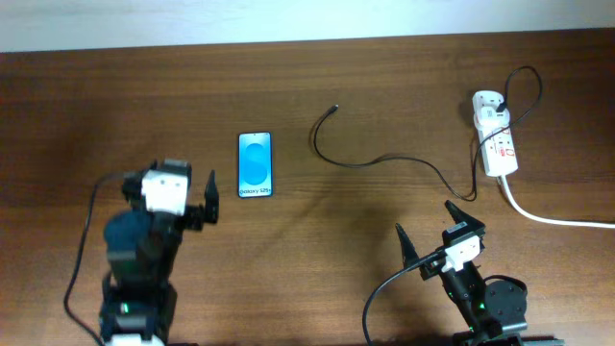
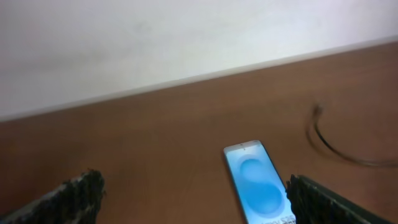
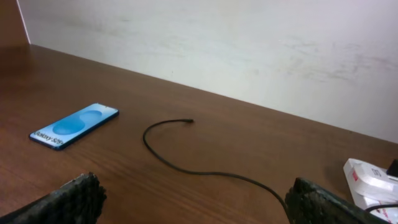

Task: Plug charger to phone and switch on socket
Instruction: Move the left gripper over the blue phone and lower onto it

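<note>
- We pick up the left gripper (image 2: 194, 186) hanging well above the wooden table (image 1: 96, 96). Its two dark fingers (image 2: 74, 196) are spread wide and there is nothing between them.
- The phone (image 1: 255, 165) lies flat just ahead of that gripper and a touch to its right, clear of both fingers. The blue screen faces up, and the small black text is at the edge nearest the robot.
- Over on the other side, the right gripper (image 1: 427, 221) is also splayed wide and empty, above bare wood and well apart from everything.
- The charger (image 1: 384, 161) is loose on the table between the phone and the socket (image 1: 495, 135), a thin black line curling in a loop.
- Its plug tip (image 1: 333, 109) rests free on the wood, to the right of the phone's far end and not touching it.
- We follow the cable to the right, where it climbs to the socket and loops over it.
- The socket is at the far right of the table, white with red markings. We cannot tell how its switch stands.
- A thick white cord (image 1: 548, 217) leaves the socket's near end and runs off the right edge.
</note>
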